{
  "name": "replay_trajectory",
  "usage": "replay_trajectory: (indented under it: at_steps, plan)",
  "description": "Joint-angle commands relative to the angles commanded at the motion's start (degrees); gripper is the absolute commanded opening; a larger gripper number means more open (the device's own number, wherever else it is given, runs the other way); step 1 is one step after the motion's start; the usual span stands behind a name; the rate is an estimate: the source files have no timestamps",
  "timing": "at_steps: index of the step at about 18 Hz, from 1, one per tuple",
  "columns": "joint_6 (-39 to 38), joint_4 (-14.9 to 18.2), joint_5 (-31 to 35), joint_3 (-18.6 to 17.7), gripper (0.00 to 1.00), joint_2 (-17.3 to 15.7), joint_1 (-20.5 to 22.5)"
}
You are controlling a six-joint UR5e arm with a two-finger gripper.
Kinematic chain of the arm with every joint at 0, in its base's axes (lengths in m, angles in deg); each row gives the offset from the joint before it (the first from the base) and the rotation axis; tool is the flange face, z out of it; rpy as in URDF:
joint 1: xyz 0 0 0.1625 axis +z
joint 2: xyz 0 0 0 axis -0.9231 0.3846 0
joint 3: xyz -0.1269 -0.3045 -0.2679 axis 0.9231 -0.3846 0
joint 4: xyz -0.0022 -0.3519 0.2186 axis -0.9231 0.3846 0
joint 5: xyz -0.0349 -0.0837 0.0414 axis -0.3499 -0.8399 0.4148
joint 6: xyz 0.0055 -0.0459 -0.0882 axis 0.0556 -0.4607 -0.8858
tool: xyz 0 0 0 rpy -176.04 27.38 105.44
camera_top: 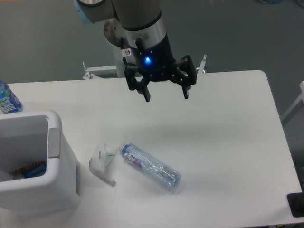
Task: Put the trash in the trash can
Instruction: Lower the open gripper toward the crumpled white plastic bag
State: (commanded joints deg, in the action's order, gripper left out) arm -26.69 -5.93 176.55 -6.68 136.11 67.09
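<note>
Leftmost, trash can point(57, 190) cropped, contents unclear

One gripper point(166, 92), fingers spread wide apart, on one arm point(137, 19). Below it on the one white table point(228, 142): one crumpled white wrapper point(103, 162) down and to its left, one crushed clear bottle point(150, 167) with a red-and-blue label almost straight beneath, touching or just beside the wrapper; so two pieces of trash. Further off to the lower left sits one white trash can point(38, 185) with one grey side panel, and one blue-labelled bottle point(7, 99) stands at the far left edge, making two bottles in all.
</note>
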Motion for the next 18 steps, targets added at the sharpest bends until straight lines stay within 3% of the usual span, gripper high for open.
replay_trajectory:
  at_steps: [7, 10, 12, 16, 18]
  plan:
    - [-1.1, -0.2, -0.9, 0.2, 1.0, 1.0, -0.4]
    - [-4.6, -3.9, -3.8, -0.3, 1.0, 1.6, -0.4]
    - [-5.7, -4.0, -3.9, -0.4, 1.0, 2.5, -0.4]
    - [-6.0, -4.3, -3.9, -3.3, 1.0, 3.1, -0.4]
    - [-6.8, -6.0, -3.8, -5.7, 1.0, 3.3, -0.7]
